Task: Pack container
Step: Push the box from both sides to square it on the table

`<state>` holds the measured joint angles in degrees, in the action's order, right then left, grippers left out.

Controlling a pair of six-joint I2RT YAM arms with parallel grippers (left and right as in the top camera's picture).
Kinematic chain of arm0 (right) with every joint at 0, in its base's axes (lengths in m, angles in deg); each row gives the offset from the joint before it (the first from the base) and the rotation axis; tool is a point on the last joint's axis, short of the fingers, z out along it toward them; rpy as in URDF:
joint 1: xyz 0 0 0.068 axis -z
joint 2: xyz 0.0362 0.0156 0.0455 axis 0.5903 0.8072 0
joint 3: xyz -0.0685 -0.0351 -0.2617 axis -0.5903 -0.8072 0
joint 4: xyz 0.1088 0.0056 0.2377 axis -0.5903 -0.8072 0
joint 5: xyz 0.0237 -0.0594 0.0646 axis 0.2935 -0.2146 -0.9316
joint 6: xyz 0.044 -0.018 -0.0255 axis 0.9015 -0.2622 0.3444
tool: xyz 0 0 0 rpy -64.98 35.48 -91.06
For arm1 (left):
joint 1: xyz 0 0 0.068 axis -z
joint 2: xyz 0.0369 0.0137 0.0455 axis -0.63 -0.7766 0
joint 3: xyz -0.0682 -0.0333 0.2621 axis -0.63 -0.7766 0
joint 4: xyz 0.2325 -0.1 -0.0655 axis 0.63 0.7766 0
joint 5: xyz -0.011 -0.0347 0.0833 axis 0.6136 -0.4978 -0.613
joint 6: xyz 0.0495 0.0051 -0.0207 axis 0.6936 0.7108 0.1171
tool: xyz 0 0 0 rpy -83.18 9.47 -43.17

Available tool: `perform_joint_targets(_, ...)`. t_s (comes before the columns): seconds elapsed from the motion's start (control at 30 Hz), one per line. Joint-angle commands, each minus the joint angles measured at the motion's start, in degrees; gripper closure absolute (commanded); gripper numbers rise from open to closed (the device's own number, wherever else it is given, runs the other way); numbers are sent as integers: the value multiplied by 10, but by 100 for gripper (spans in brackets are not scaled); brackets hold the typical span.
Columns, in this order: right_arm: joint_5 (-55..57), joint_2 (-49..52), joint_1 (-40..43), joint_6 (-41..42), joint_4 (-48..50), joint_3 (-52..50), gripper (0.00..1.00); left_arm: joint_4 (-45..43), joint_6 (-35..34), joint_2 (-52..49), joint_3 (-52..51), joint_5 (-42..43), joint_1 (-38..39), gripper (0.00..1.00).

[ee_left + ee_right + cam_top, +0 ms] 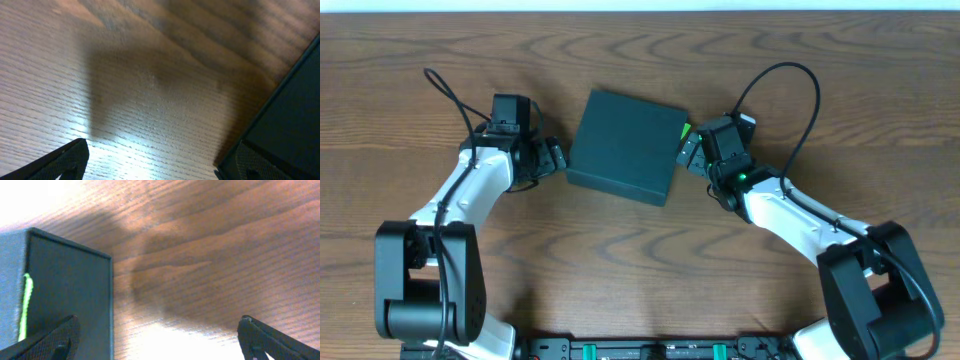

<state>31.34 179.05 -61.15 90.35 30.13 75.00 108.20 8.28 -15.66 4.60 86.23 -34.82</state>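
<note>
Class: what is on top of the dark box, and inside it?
Nothing lies on the container; it is shut, hiding the inside. A green sliver shows at one edge.

Robot lab setup, wood-grain table (640,260), left arm (470,195), right arm (800,220), black cables (800,75)

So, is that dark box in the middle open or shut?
Shut. From overhead the container shows a flat top, no flap raised. A green sliver shows at its right edge; contents cannot be told.
</note>
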Motion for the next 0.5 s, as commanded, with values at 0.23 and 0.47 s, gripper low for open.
perform_joint_targets(0.23,-49,64,1,-14,58,11,1,76,-21,-9,2,13,3,5)
perform_joint_targets(0.47,-61,76,-4,-14,72,18,1,90,-28,-9,2,36,3,5)
